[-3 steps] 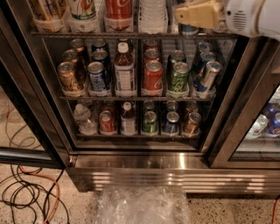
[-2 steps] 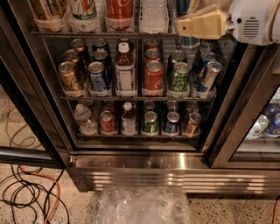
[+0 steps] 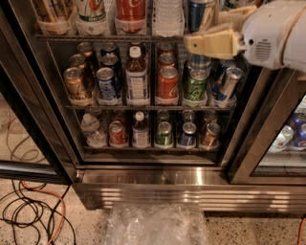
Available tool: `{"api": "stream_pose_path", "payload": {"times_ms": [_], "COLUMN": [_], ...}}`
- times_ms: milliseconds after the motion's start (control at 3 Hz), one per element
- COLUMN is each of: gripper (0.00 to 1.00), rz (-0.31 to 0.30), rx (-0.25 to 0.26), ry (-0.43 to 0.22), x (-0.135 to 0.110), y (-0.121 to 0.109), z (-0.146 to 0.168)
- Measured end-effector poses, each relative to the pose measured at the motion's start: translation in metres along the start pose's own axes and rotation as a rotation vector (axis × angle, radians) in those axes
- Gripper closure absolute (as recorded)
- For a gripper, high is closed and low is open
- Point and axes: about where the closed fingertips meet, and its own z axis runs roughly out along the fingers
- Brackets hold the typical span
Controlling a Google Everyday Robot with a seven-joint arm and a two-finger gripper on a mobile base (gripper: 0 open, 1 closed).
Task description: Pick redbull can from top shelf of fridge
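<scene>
The pincer (image 3: pixel 204 34), cream-coloured on a white arm, reaches in from the upper right and hangs at the front of the top shelf (image 3: pixel 110 37) of the fridge (image 3: pixel 158 178); it is closed. The redbull can (image 3: pixel 197 14) is held upright in the pincer, off that shelf, with a clear water bottle (image 3: pixel 167 16) and a red can (image 3: pixel 130 9) further left. Lower racks hold more cans and bottles. On the floor lie crumpled clear plastic (image 3: pixel 158 225) and cables (image 3: pixel 28 210).
</scene>
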Motion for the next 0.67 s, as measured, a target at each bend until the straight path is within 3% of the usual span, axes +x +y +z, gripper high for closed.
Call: {"api": "stream_pose_path", "payload": {"times_ms": [333, 667], "gripper": [1.0, 1.0], "rz": [0.21, 0.21], "rx": [-0.068, -0.068], "ry": [-0.004, -0.004], "x": [0.0545, 0.0545], "y": [0.0484, 0.0484], "z": [0.0263, 0.0263]}}
